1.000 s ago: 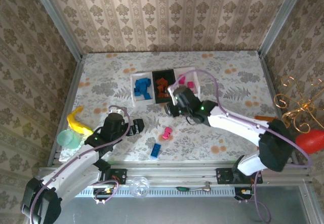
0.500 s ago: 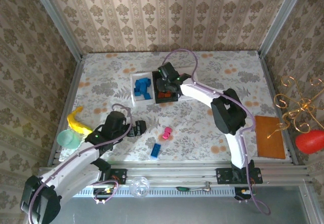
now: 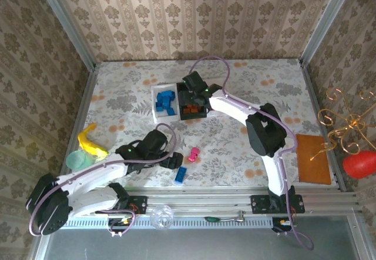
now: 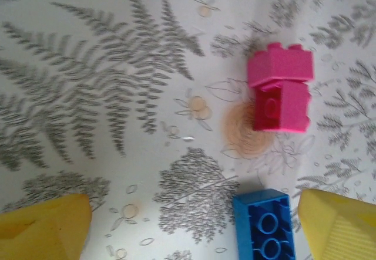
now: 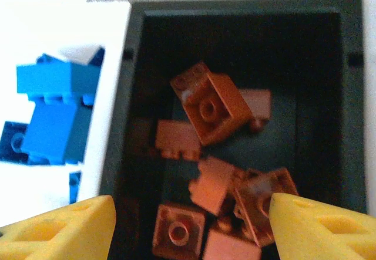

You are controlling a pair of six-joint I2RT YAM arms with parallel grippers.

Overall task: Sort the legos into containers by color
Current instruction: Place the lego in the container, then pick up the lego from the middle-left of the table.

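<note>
Three legos lie loose on the table, two pink bricks (image 3: 194,152) (image 4: 279,90) and a blue brick (image 3: 180,175) (image 4: 264,225). My left gripper (image 3: 174,161) (image 4: 194,230) hangs open just above the blue one, which lies upside down by the right fingertip (image 4: 341,225). Of the containers, the left white tray (image 3: 155,108) (image 5: 111,95) holds blue bricks. The black tray (image 3: 202,114) (image 5: 132,66) holds several orange-brown bricks (image 5: 211,110). My right gripper (image 3: 189,103) (image 5: 191,230) hovers open over the black tray, nothing between its fingers. My right arm hides most of the third tray.
A yellow banana toy (image 3: 89,139) and a pale green cup (image 3: 79,161) sit at the left edge. A brown mat (image 3: 312,157), a gold wire ornament (image 3: 346,122) and a red object (image 3: 359,163) are at the right. Metal rails border the table.
My right gripper swung from the table's middle to above the black tray and opened. My left gripper moved right, toward the blue and pink bricks.
</note>
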